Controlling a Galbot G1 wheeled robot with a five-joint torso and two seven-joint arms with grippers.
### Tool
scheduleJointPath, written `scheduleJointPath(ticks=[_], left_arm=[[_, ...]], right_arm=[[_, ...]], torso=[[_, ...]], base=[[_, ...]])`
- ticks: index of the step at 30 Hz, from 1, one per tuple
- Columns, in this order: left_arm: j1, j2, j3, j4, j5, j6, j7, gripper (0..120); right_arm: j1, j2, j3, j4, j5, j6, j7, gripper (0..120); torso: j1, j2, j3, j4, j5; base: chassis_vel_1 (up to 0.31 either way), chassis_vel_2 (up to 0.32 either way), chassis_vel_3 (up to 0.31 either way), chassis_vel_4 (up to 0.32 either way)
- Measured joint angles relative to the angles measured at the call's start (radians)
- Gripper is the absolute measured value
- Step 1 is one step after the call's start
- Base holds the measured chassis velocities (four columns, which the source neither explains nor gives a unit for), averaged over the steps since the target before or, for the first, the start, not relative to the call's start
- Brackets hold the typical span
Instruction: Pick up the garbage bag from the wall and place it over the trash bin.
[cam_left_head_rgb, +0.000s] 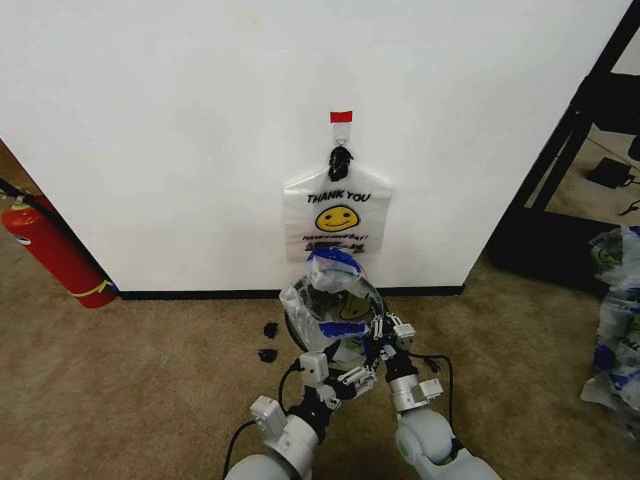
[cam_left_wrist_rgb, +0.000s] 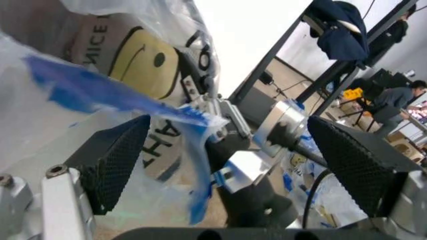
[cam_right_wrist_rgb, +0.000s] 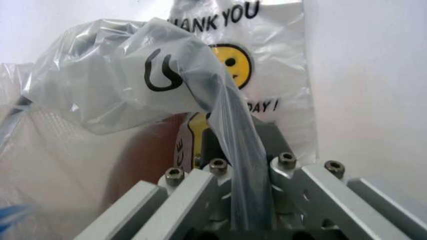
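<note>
- Right gripper: jaws pressed together, pinching a twisted strip of the garbage bag between them.
- Left gripper: jaws spread wide; a blue-patched handle of the bag lies between them, against 1 pad.
- The bag is draped over the trash bin, on the carpet by the wall.
- A similar bag hangs from the wall's hook.

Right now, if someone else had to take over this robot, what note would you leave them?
Right gripper: shut on the garbage bag.
Left gripper: fingers open, a blue-patched handle lying between them.
The bag is draped over the trash bin by the wall.
A second smiley bag hangs on the hook.
Done: bag brought to the bin.
Left: spread it over the rim, let go.
</note>
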Motion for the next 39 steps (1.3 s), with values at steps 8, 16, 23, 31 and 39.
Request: scheduleJointPath(ticks=[8, 16, 23, 31, 39], left_arm=[[-0.001, -0.019, -0.002, 0.010, -0.024, 0.007, -0.016, 90], [-0.002, -0.019, -0.018, 0.020, -0.038, 0.007, -0.023, 68], [0.000, -0.014, -0.032, 0.023, -0.043, 0.003, -0.030, 41], [0.002, -0.008, -0.037, 0.023, -0.041, -0.004, -0.019, 11], [0.005, 0.003, -0.037, 0.028, -0.028, -0.026, 0.050, 0]], right_arm=[[-0.009, 0.010, 0.011, -0.016, -0.071, 0.037, -0.026, 1], [-0.013, 0.014, 0.012, -0.011, -0.077, 0.039, -0.027, 1], [-0.013, 0.017, 0.007, -0.004, -0.077, 0.038, -0.026, 1], [-0.012, 0.018, 0.003, 0.000, -0.063, 0.031, -0.021, 1], [-0.008, 0.014, -0.001, 0.007, -0.032, 0.020, -0.014, 1]], torso=[[0.000, 0.000, 0.000, 0.0000, 0.0000], [0.000, 0.000, 0.000, 0.0000, 0.0000], [0.000, 0.000, 0.000, 0.0000, 0.0000], [0.000, 0.000, 0.000, 0.0000, 0.0000], [0.000, 0.000, 0.000, 0.0000, 0.0000]], base=[[0.000, 0.000, 0.000, 0.000], [0.000, 0.000, 0.000, 0.000], [0.000, 0.000, 0.000, 0.000], [0.000, 0.000, 0.000, 0.000], [0.000, 0.000, 0.000, 0.000]])
